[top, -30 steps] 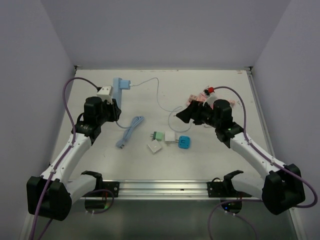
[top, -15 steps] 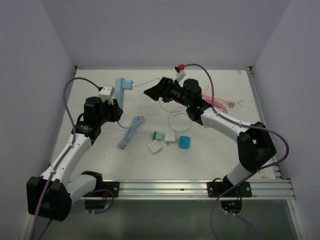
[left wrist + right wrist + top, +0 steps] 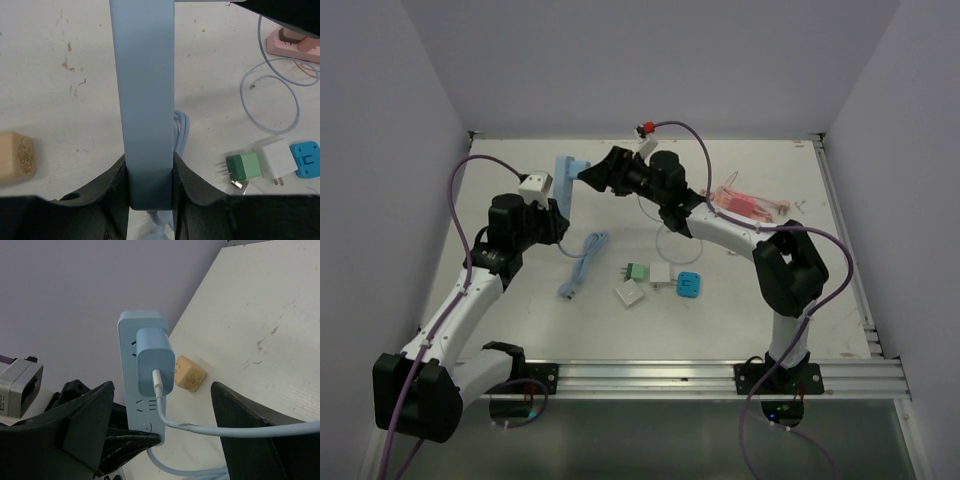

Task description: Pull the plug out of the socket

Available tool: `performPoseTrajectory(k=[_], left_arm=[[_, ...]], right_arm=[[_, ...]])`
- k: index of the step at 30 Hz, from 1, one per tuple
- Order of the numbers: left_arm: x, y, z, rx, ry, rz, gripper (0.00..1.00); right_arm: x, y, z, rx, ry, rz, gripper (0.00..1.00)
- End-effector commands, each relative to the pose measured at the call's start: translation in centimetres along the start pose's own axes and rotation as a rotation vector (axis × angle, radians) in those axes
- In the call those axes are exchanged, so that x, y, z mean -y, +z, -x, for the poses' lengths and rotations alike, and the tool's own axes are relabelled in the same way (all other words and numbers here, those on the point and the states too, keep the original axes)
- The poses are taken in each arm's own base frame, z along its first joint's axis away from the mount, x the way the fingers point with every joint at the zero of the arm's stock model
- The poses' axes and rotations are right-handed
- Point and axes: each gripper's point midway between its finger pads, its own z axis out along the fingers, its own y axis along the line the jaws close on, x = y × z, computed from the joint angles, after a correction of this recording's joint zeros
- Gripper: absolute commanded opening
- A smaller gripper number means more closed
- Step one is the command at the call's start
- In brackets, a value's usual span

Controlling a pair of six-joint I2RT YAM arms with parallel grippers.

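Now we centre the plug point(image 3: 155, 362).
With left end effector point(image 3: 149, 185) clenched on power strip point(image 3: 131, 340), open right end effector point(image 3: 161, 387) should pull straight.

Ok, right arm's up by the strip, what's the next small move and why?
Probably ease the right gripper forward until its open fingers straddle the plug. The plug sits seated in the power strip, which the left gripper holds upright, just ahead of those fingers.

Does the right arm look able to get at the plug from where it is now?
Probably yes. The right gripper is open and faces the plug head-on, nothing between them but the plug's own cable. The left gripper holds the strip upright from below, clear of the plug.
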Motion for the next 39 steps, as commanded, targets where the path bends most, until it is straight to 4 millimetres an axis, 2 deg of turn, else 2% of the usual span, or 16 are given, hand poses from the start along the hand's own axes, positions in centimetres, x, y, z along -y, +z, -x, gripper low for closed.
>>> performPoseTrajectory(k=[1,6,10,15,16,17,22,24,26,27,29,30,31,32,33,39], left_arm=[[1.9,-0.5,4.7,0.172,0.045,-0.082,0.0],[2.3,-0.4,4.5,0.167,0.055,-0.095,0.0],[2.4,-0.2,4.3,0.158,0.058,-0.101,0.0],[2.7,-0.1,4.0,0.147,0.06,-0.12,0.0],[2.7,0.0,3.9,0.144,0.062,-0.122,0.01],[2.9,-0.1,4.0,0.148,0.062,-0.127,0.04],[3.0,0.0,4.1,0.148,0.064,-0.132,0.27],[2.9,0.0,4.1,0.146,0.06,-0.13,0.36],[3.0,0.2,4.2,0.142,0.055,-0.132,0.43],[3.0,0.3,4.2,0.141,0.055,-0.131,0.5],[3.1,0.5,4.4,0.137,0.045,-0.138,0.57],[3.2,0.6,4.4,0.135,0.04,-0.141,0.65],[3.2,0.6,4.5,0.135,0.037,-0.143,0.68],[3.4,0.7,5.6,0.17,0.035,-0.149,0.71],[3.6,0.7,5.8,0.176,0.034,-0.153,0.76],[2.9,1.9,6.2,0.156,0.02,-0.118,0.76]], right_arm=[[-2.2,1.2,2.1,0.07,-0.025,0.049,0.82],[-1.9,2.0,2.5,0.089,-0.032,0.03,0.79],[-1.9,2.4,2.2,0.081,-0.032,0.035,0.73],[-2.0,2.4,2.1,0.076,-0.031,0.041,0.48],[-2.2,2.3,2.0,0.073,-0.03,0.045,0.39],[-2.2,2.2,1.8,0.07,-0.03,0.048,0.35],[-2.6,1.6,1.3,0.061,-0.011,0.067,0.06],[-2.8,1.3,1.1,0.056,-0.007,0.074,0.01],[-2.7,1.1,1.0,0.056,-0.004,0.074,0.0],[-2.9,1.0,0.9,0.053,-0.002,0.079,0.0],[-3.1,0.9,0.9,0.052,0.006,0.086,0.0],[-3.3,0.8,1.0,0.052,0.006,0.093,0.0],[-3.5,0.8,1.0,0.053,0.012,0.1,0.0],[-3.5,0.7,1.0,0.052,0.014,0.101,0.0],[-3.7,0.6,1.0,0.053,0.014,0.106,0.0],[-4.7,-0.1,1.1,0.049,0.01,0.135,0.0]])
